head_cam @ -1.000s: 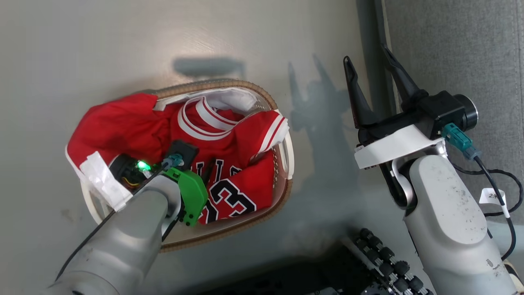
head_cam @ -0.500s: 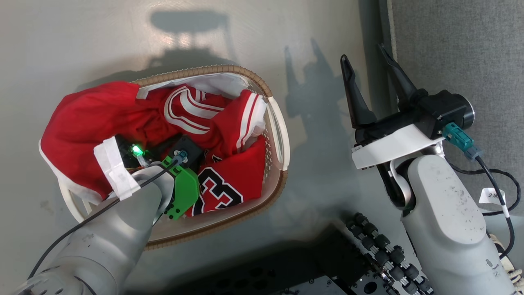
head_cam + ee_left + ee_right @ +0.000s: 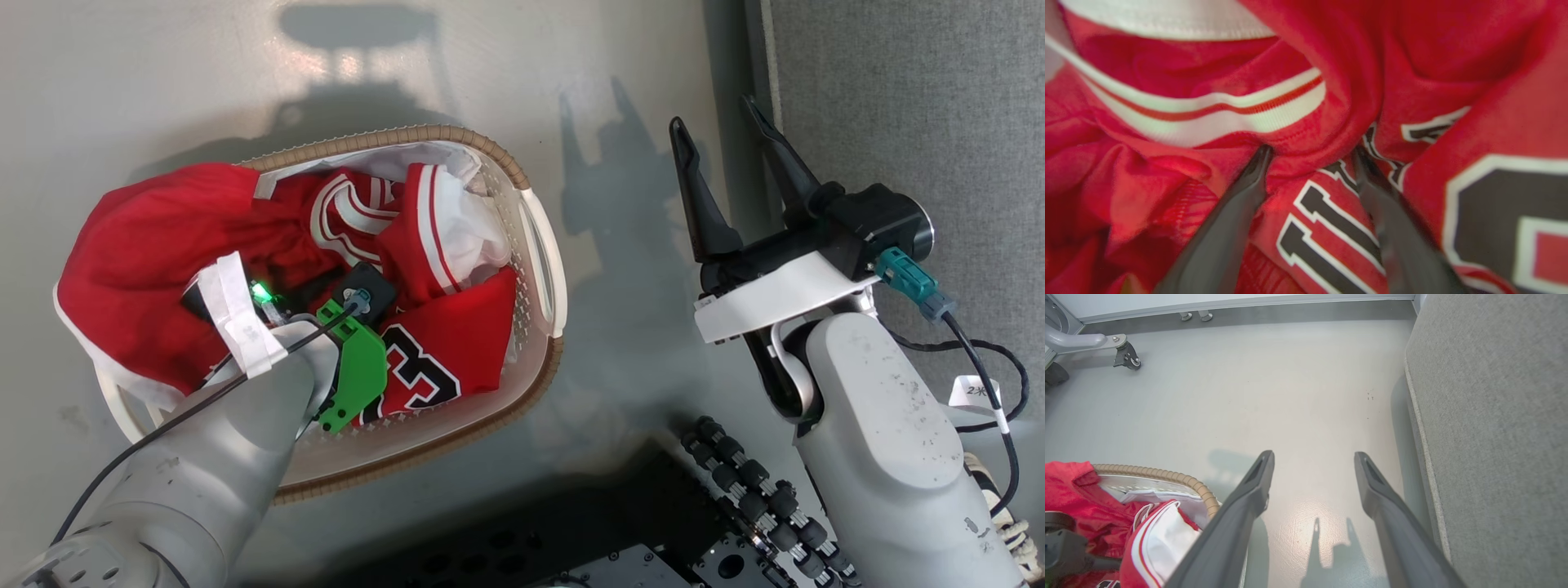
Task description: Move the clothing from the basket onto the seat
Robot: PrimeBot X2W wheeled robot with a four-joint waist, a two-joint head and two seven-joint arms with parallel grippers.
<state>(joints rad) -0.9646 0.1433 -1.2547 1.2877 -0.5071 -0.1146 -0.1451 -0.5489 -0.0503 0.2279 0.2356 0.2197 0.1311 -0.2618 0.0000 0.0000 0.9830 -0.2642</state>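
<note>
**Digging in, no pinch yet**

The left hand (image 3: 1311, 150), fingers spread, has sunk deeper into the red number-23 basketball jersey (image 3: 445, 347), bunching it inward. It's still in the oval white perforated plastic basket (image 3: 542, 245), part of it hanging over the left rim, and the grey fabric seat (image 3: 898, 98) lies well apart.

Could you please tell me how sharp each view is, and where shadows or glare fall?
Head view: sharp, the right gripper casting a soft shadow on the floor. Left wrist view: the jersey is blurred in parts. Right wrist view: crisp, with a pale glare patch on the floor near the bottom.
</note>
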